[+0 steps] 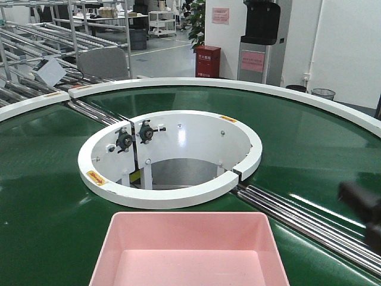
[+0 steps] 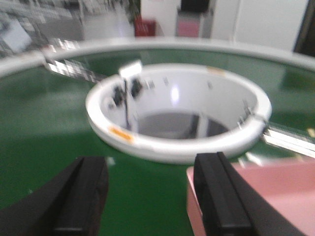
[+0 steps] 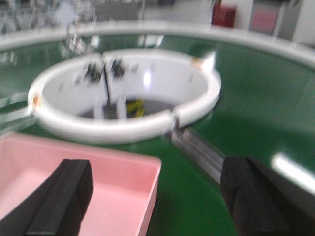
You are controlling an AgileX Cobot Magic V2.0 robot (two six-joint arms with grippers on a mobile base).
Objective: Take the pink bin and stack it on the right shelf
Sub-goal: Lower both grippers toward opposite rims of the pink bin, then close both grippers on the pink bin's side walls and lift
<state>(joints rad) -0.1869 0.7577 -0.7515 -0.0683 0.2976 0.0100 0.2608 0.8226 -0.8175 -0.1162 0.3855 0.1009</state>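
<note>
The pink bin (image 1: 187,253) sits on the green conveyor belt (image 1: 47,179) at the near edge, its open top up and nothing in it. My left gripper (image 2: 150,196) is open; its right finger (image 2: 221,196) hangs over the bin's left wall (image 2: 280,196) and its left finger is over the belt. My right gripper (image 3: 157,201) is open and straddles the bin's right wall (image 3: 108,187), with the left finger over the inside and the right finger over the belt. One dark finger (image 1: 363,211) shows at the right edge of the front view. The right shelf is out of view.
A white ring guard (image 1: 169,158) surrounds an opening in the belt just beyond the bin. Steel rollers (image 1: 303,217) run diagonally at the bin's right. Roller racks (image 1: 36,36) stand back left, and a red cabinet (image 1: 208,61) stands behind.
</note>
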